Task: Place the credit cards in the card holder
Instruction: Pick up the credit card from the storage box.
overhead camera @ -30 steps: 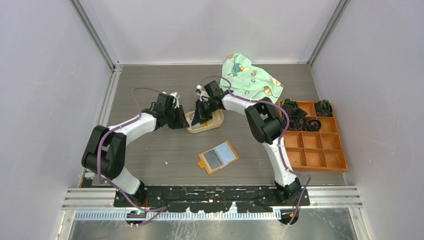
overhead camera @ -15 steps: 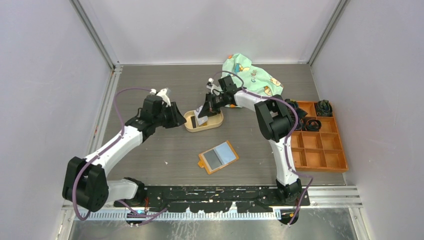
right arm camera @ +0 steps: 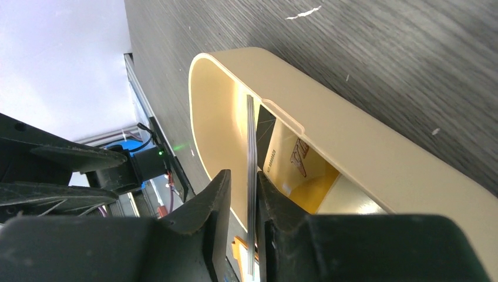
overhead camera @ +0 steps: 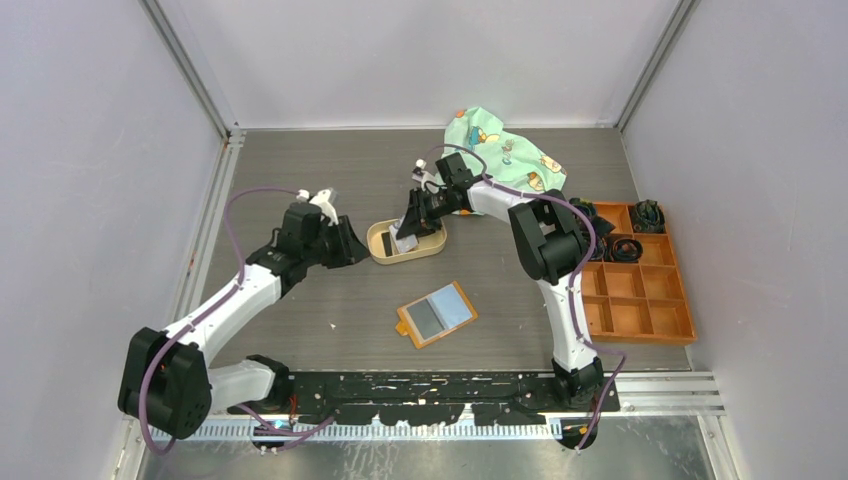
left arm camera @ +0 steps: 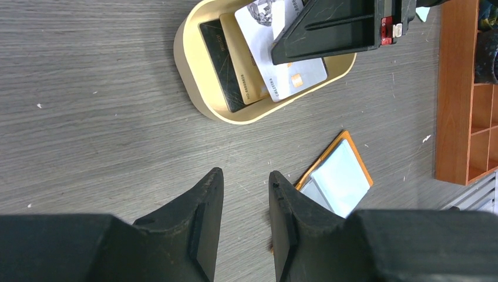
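The card holder [overhead camera: 436, 314] lies open on the table in front of the tray, a grey and a light-blue card showing in it; the left wrist view catches it too [left arm camera: 340, 176]. An oval tan tray [overhead camera: 432, 245] holds credit cards: a black one [left arm camera: 220, 59], a gold one [left arm camera: 244, 64] and a whitish one [left arm camera: 282, 70]. My right gripper [right arm camera: 242, 176] reaches into the tray with its jaws open. The whitish card [right arm camera: 251, 135] stands on edge between them, leaning on one finger with a gap to the other. My left gripper [left arm camera: 245, 176] is open and empty, left of the tray.
An orange compartment box [overhead camera: 630, 285] with black rings in its back cells stands at the right. A green patterned cloth [overhead camera: 505, 150] lies at the back behind the right arm. Metal rails edge the table on the left [overhead camera: 205, 230].
My left arm has risen beside the tray, its jaws a little wider. My right gripper shifted slightly right over the tray and opened around the upright card.
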Robot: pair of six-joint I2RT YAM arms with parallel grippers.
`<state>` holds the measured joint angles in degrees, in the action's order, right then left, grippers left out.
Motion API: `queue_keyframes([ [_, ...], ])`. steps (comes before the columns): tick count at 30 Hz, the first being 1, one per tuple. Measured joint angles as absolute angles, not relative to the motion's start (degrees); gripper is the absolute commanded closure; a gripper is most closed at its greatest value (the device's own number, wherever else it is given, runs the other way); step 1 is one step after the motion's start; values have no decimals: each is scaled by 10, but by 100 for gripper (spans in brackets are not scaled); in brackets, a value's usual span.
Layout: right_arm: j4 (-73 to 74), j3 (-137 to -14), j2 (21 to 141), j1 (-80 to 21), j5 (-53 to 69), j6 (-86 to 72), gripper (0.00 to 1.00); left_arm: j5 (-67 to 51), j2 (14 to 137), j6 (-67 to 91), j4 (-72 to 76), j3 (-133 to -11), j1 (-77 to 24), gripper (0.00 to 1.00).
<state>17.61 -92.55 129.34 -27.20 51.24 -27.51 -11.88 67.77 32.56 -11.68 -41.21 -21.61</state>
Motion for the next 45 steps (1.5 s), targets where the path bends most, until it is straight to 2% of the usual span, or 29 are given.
queue_keyframes([
  [9,199,-928,1293,-272,499,-256,73,-121,668,326,-117,-401,-216,64],
  [14,211,-931,1293,-272,491,-249,82,-121,668,326,-117,-398,-216,64],
  [18,218,-933,1294,-272,484,-243,94,-123,668,326,-117,-398,-216,64],
  [24,235,-936,1293,-271,464,-228,98,-128,662,327,-117,-398,-216,64],
  [27,247,-937,1289,-267,455,-214,99,-134,648,327,-117,-398,-216,58],
  [33,267,-936,1249,-255,450,-183,99,-158,591,330,-92,-378,-216,39],
  [45,264,-892,1123,-243,495,-133,99,-255,501,420,146,-238,-216,34],
])
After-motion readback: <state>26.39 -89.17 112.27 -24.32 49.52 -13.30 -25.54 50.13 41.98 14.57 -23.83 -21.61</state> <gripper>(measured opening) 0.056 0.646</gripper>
